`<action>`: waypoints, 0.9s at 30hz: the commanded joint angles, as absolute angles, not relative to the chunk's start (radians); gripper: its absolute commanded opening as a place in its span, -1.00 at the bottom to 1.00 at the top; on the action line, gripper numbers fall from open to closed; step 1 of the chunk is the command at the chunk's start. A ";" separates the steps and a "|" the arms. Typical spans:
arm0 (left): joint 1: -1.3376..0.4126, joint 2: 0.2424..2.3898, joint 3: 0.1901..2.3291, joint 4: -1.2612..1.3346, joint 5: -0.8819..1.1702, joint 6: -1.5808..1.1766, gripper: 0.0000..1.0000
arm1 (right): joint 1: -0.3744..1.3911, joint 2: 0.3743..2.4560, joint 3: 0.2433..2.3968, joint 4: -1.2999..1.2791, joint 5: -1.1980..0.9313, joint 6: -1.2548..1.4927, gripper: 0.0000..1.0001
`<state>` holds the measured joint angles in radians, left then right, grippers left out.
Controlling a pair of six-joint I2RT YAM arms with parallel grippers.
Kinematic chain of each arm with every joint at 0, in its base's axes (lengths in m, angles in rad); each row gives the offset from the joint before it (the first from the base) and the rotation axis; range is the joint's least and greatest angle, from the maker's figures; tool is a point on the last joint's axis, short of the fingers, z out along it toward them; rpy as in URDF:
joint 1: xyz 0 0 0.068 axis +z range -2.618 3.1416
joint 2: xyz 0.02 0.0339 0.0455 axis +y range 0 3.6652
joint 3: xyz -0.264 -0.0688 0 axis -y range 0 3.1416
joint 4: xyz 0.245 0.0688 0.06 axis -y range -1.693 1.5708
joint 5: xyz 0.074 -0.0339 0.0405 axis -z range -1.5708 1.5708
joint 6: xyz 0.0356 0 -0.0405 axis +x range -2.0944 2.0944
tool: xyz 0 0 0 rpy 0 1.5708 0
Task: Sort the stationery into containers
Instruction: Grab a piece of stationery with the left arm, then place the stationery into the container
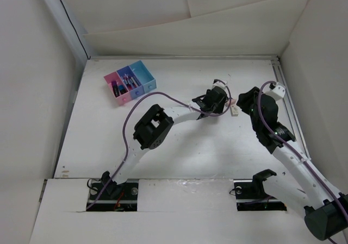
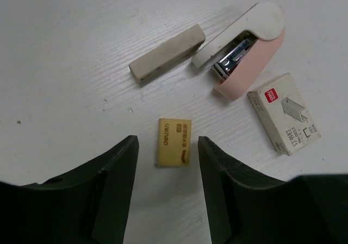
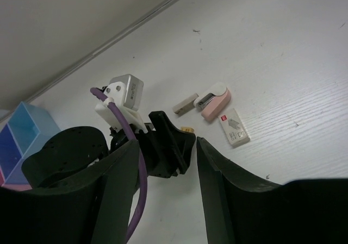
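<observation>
A small yellow eraser lies flat on the table just ahead of the tips of my left gripper, which is open, with nothing held. Beyond it lie a long grey-white eraser, a pink and white stapler and a white staple box. My right gripper hangs open and empty above the table, close to the right of the left gripper. The containers, pink, purple-blue and light blue, stand at the far left with dark markers inside.
The left gripper's black fingers and bare table show between my right fingers. White walls enclose the table. A raised rail runs along the right edge.
</observation>
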<state>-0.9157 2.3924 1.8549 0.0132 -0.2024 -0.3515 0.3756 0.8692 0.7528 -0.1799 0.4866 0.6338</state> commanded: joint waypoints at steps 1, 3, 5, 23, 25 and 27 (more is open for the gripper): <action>-0.917 2.408 1.901 -0.023 -0.239 -0.336 -0.12 | 0.387 0.848 0.782 -0.153 0.476 0.640 0.04; -0.917 2.424 1.927 -0.035 -0.264 -0.336 -0.39 | 0.387 0.848 0.782 -0.153 0.476 0.640 0.04; -0.917 2.436 1.927 -0.048 -0.285 -0.336 -0.60 | 0.387 0.848 0.782 -0.144 0.476 0.640 0.04; -0.635 1.939 1.491 0.089 -0.351 -0.492 -1.00 | 0.387 0.850 0.773 -0.144 0.446 0.630 0.02; -0.531 1.904 1.491 0.065 -0.351 -0.524 -1.00 | 0.387 0.850 0.782 -0.144 0.427 0.630 0.02; -0.461 1.894 1.503 0.042 -0.325 -0.563 -1.00 | 0.387 0.850 0.782 -0.144 0.426 0.630 0.02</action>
<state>-0.5503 1.9697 1.4921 0.0700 -0.3401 -0.4767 0.3756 0.8570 0.7525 -0.1764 0.4446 0.6331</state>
